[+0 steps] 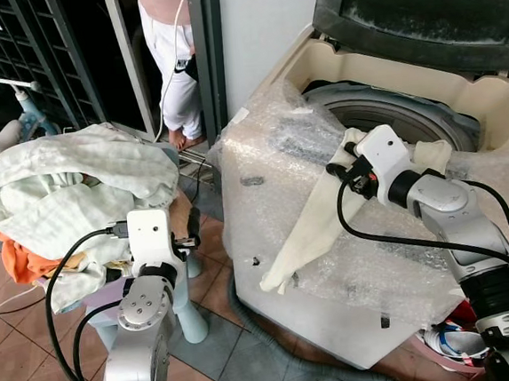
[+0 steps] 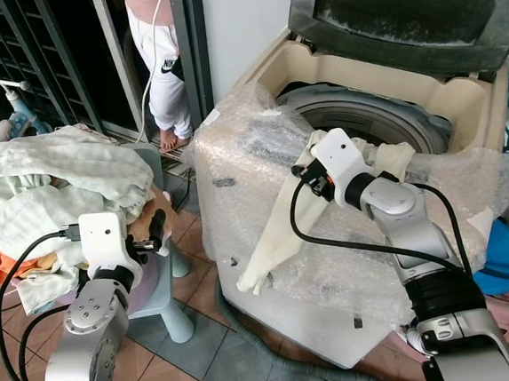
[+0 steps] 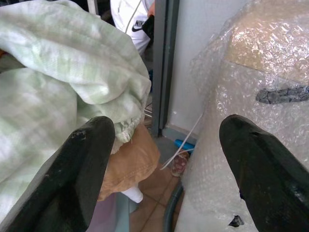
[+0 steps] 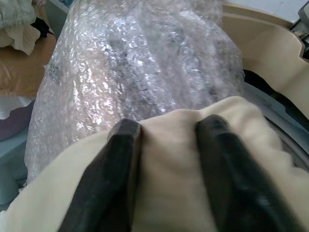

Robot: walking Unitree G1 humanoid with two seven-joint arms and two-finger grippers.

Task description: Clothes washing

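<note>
Right wrist view — the right claw [image 4: 166,159] pinches the cream cloth [image 1: 315,225], draped over the washer's rim [image 1: 424,95]; the drum lies just beyond. Left claw [image 3: 169,169] gapes empty beside the laundry pile [image 1: 67,185].

left end effector [image 3: 164,169] held forward with fingers spread wide; right end effector [image 4: 166,169] raised, fingers clamped.

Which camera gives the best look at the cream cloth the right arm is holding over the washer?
The left eye view: the whole cream cloth shows, hanging from the right gripper down the bubble-wrapped washing machine. The right eye view shows much the same. The right wrist view gives a close-up of cloth between the fingers.
</note>
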